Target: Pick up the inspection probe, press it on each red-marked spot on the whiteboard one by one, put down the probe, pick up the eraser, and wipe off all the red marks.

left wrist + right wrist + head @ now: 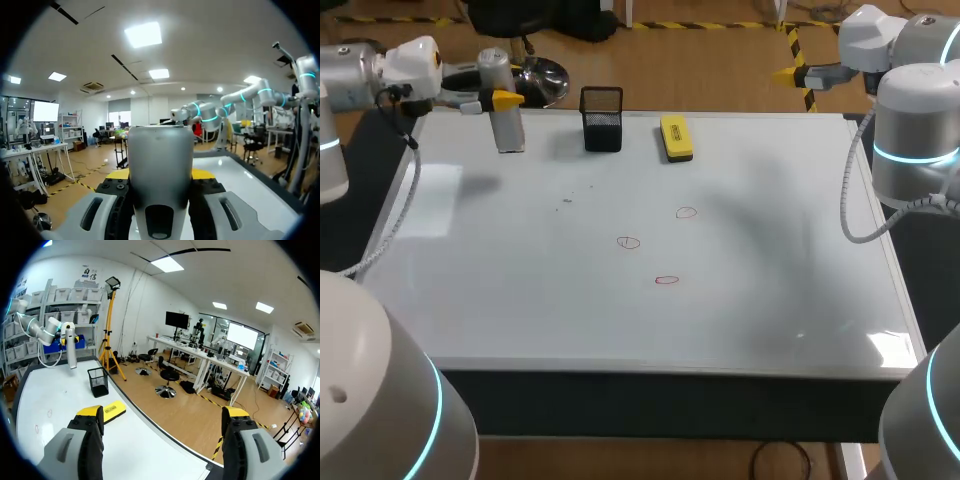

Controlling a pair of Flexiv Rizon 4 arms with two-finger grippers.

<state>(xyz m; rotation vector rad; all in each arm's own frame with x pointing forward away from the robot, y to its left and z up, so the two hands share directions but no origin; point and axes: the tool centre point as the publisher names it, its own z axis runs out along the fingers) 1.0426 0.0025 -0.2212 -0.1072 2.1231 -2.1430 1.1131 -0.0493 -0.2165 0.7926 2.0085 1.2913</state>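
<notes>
A: Left pincer (500,99)?
B: Clamped on the inspection probe (507,125), which is silver and upright at the far-left corner of the whiteboard (770,300).
A: Right pincer (162,414)?
B: Fingers spread wide, nothing between them, by the tabletop's far-right edge.
A: Eraser (675,137)?
B: Lies at the far edge, just right of the black mesh holder (602,120). Three red marks (629,242) mid-board, well apart from the probe.

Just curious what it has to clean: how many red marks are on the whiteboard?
3 red marks near the whiteboard's middle: one farthest back, one to its left and nearer, one nearest the front edge. None seem hidden.
</notes>
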